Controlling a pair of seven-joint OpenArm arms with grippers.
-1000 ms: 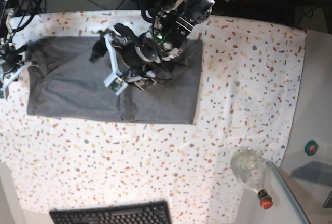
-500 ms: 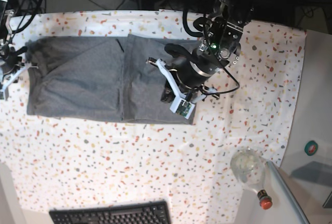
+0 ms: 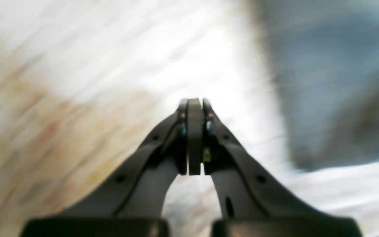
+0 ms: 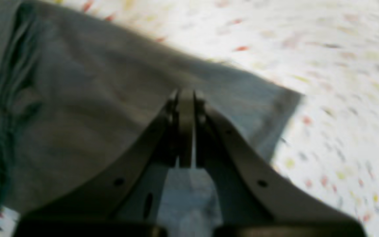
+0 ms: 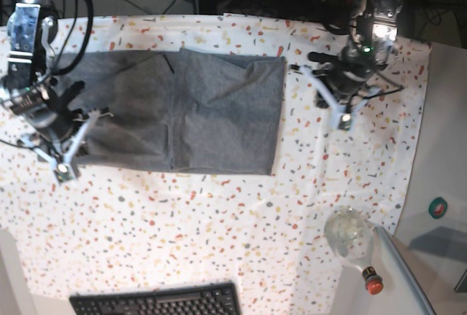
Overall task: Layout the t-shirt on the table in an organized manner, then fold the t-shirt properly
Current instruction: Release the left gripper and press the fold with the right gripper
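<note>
Table (image 5: 219, 227): flecked white cloth fills most of the base view, its right edge meeting a plain grey surface.

T-shirt (image 5: 197, 111): grey, lies flat as a folded rectangle toward the far left part of the tabletop, long side parallel to the far edge. A fold line runs across it near the middle. Its right edge stops well short of the table's right edge.

Left gripper (image 5: 337, 105): above bare cloth near the far right corner, apart from the t-shirt. Left wrist view is blurred, but the jaws stand pressed together with nothing between them.

Right gripper (image 5: 67, 156): at the t-shirt's left end, near the left edge of the tabletop. In the right wrist view the jaws are clenched over grey fabric; no cloth visibly pinched between them.

Smaller items: a clear bottle (image 5: 352, 240) on the grey surface by the near right corner; a black keyboard (image 5: 157, 302) at the near edge.
</note>
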